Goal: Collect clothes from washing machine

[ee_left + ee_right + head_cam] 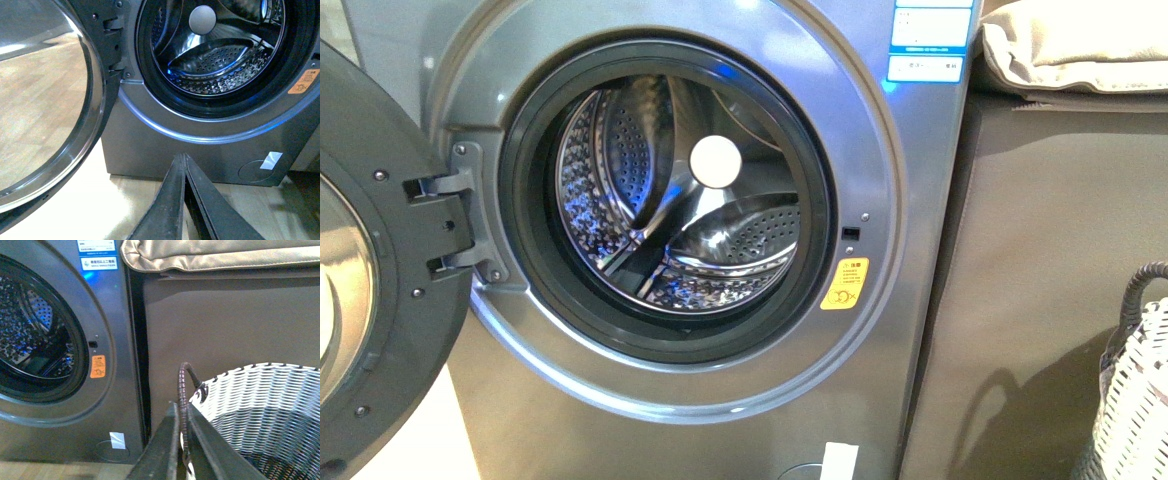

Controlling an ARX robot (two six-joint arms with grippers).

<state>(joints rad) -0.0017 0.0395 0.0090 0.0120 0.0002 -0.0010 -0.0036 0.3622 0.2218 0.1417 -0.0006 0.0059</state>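
With the drum of the washing machine [680,200] seen bare and no clothes visible in any view, both the left fingers [184,162] and right fingers [180,412] pressed together on nothing, a garment hidden deep inside could be missed.

The right hand [181,412] shows as two dark fingers [162,450] drawn together to a point, tips touching with no gap between them. Just behind the tips stands a woven basket [265,405] of white and dark strands, and its dark braided handle [184,390] arches up right at the fingertips. To the left of the basket stands the washing machine [115,405], grey and metallic, with part of its round porthole and perforated drum [25,325] in view. An orange warning sticker [98,366] sits beside the porthole, a blue-white label [98,254] above it, and a small white tag [117,440] low on the front panel. A brown cabinet [225,325] stands behind the basket, with a beige cushion [215,255] on top.
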